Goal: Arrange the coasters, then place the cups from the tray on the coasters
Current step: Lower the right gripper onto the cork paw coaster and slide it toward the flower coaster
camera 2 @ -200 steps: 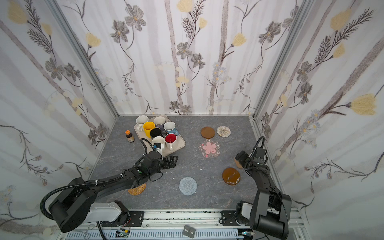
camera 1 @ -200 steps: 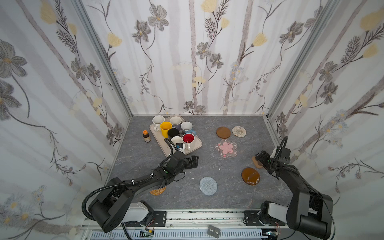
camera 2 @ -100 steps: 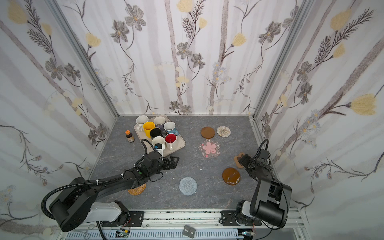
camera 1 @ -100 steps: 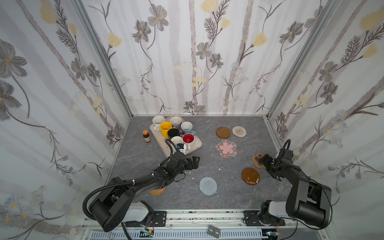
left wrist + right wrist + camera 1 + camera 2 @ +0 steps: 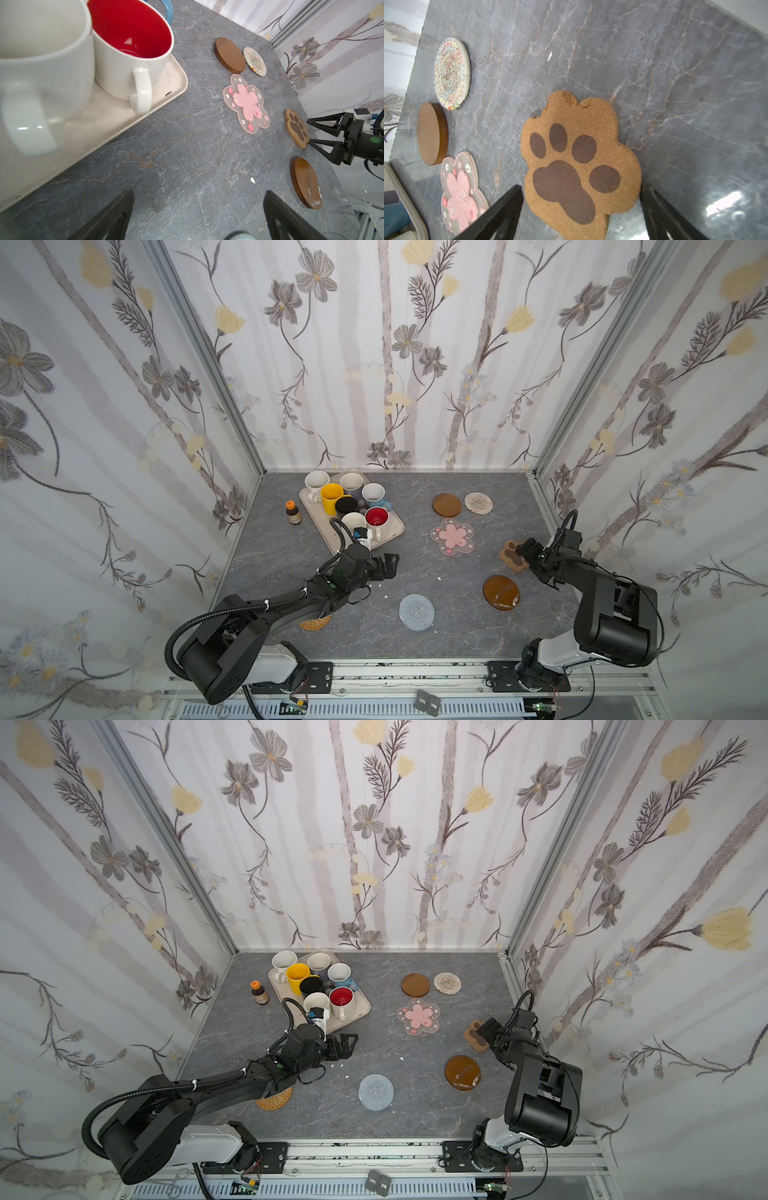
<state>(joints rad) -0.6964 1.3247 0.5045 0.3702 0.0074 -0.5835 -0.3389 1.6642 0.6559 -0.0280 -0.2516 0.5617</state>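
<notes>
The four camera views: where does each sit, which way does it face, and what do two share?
Top views: high above the front, looking down at the table and tray; left arm and right arm show.
Left wrist: low over the table, facing the red-inside mug and paw coaster; its own open jaws show, also the right arm's.
Right wrist: close above the paw coaster, between its own open jaws.
Shared: both wrist views show the paw coaster and flower coaster.

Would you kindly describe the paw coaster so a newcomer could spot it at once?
On the right side of the grey table, by the wall, the open right gripper is poised. At its fingertips lies the paw coaster. Unlike the round amber disc and pink blossom coaster nearby, it is cork-brown and lobed, with dark toe pads.
</notes>
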